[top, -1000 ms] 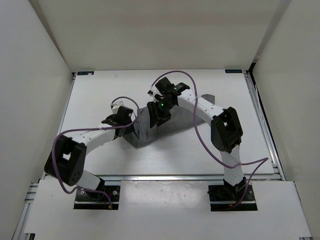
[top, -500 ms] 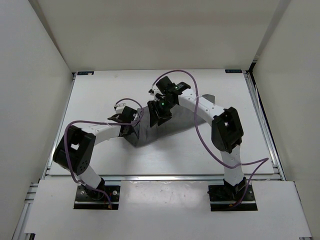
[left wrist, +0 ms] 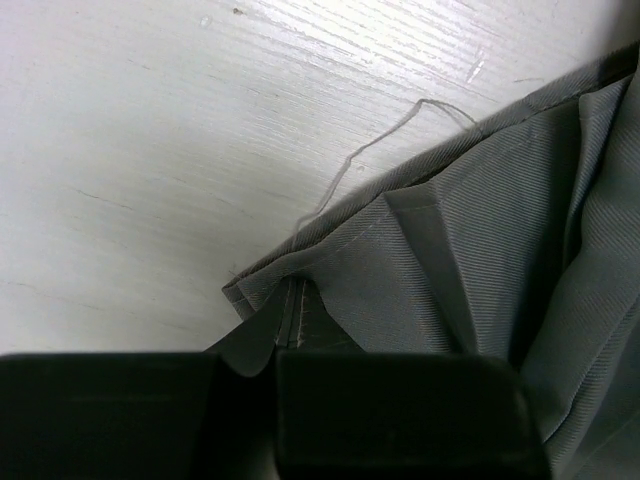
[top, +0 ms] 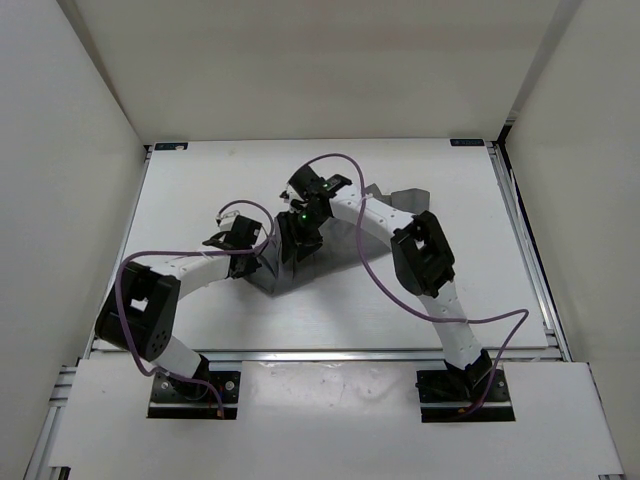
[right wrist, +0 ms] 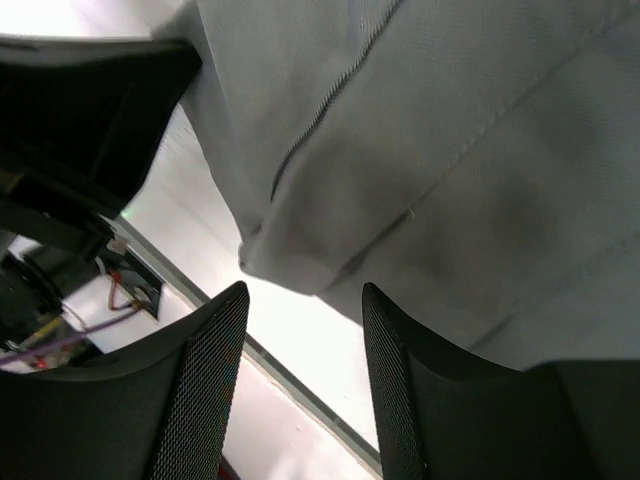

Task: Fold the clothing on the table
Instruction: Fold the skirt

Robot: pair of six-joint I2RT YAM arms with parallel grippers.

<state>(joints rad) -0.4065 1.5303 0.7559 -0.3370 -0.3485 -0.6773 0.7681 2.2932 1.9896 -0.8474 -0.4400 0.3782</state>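
Observation:
The dark grey clothing (top: 283, 274) lies bunched in the middle of the white table (top: 190, 190), largely covered by both arms. My left gripper (top: 254, 264) is at its left edge. In the left wrist view the left gripper (left wrist: 262, 358) is shut on a hemmed corner of the clothing (left wrist: 480, 220), with a loose thread trailing onto the table. My right gripper (top: 298, 240) hovers over the garment's left part. In the right wrist view the right gripper (right wrist: 300, 335) is open, and a rounded fold of the clothing (right wrist: 450, 150) hangs just past its fingertips (right wrist: 210, 380), with nothing between them.
A grey flap of the garment (top: 405, 195) pokes out behind the right forearm. Purple cables (top: 375, 275) loop over both arms. Metal rails (top: 520, 240) edge the table, and white walls (top: 70, 150) close it in on three sides.
My left gripper has shut on the clothing's corner. The right arm has swung left and drawn its elbow in, and the garment lies about where it was.

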